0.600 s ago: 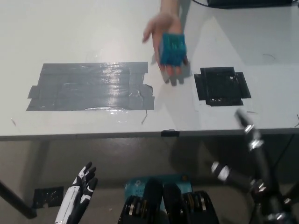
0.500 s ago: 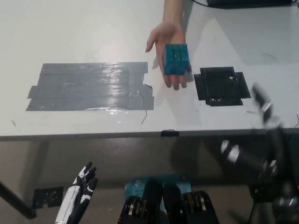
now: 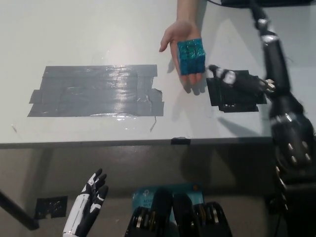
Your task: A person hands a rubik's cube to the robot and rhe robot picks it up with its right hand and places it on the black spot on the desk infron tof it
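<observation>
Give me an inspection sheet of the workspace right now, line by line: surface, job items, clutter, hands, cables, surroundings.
Surface: white desk, its front edge running across the middle of the head view.
Job's things: blue rubik's cube lying on a person's hand, palm up above the desk; black spot just right of it, nothing resting on it.
Clutter: grey tape patch on the desk's left half.
Hands: right hand over the black spot, open, not touching the cube; left hand resting below the desk edge, fingers apart.
Cables: dark cable at the top edge.
Surroundings: floor beneath the desk.

Blue Rubik's cube (image 3: 191, 56) on a person's open palm (image 3: 183, 49), beside black right hand (image 3: 256, 59) with fingers spread, over black tape square (image 3: 232, 96); white left hand (image 3: 89, 207) low, open.
</observation>
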You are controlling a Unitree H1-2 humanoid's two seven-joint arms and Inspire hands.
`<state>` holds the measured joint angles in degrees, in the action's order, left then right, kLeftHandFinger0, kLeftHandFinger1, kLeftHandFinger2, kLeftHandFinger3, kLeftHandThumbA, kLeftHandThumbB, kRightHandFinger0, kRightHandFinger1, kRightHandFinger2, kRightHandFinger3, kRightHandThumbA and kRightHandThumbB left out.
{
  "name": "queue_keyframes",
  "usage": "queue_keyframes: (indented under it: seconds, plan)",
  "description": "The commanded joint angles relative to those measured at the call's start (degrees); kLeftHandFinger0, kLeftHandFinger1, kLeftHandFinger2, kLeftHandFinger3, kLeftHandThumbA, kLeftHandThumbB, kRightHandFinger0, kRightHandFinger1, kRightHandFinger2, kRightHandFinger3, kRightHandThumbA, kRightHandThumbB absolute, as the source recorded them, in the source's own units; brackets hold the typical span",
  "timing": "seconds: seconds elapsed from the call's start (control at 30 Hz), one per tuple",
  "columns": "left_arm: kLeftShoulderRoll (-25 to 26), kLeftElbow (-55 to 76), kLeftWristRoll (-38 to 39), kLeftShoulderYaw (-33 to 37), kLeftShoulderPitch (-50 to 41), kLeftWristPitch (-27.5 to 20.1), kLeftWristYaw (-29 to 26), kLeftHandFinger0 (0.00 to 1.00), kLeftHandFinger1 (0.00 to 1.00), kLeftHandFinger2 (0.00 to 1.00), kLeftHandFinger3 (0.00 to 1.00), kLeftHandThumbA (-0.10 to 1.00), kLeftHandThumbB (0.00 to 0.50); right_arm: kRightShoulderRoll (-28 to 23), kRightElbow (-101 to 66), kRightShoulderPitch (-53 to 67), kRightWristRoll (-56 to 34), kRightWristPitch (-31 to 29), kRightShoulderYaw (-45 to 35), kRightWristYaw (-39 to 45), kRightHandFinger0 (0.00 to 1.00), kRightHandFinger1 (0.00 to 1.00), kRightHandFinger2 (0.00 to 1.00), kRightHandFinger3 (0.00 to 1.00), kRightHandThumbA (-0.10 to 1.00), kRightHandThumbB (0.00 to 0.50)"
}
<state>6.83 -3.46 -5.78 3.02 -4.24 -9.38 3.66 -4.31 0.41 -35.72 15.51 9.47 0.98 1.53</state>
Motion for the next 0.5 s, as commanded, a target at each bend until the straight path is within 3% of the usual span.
queue_keyframes:
  seconds: [0.0,0.33,0.47]
  plan:
    - [0.07,1.03,0.41,0.36,0.15,-2.43,0.38,1.0,1.0,1.0,1.0,0.85,0.113,-0.83,7.03,-7.01,-1.97,2.64,0.22,1.74,1.0,1.0,1.0,1.0,0.94,0.379]
    - [0.47,1.81,0.32,0.49,0.53,-0.62,0.86,1.0,1.0,1.0,1.0,0.84,0.124,-1.98,26.74,-16.79,-2.39,1.74,2.36,3.12,1.0,1.0,1.0,1.0,0.87,0.444]
    - [0.28,1.6,0.2,0.35,0.72,-0.67,0.74,1.0,1.0,1.0,1.0,0.82,0.126,-1.71,30.64,-18.87,-2.84,0.61,2.26,2.6,1.0,1.0,1.0,1.0,0.89,0.461]
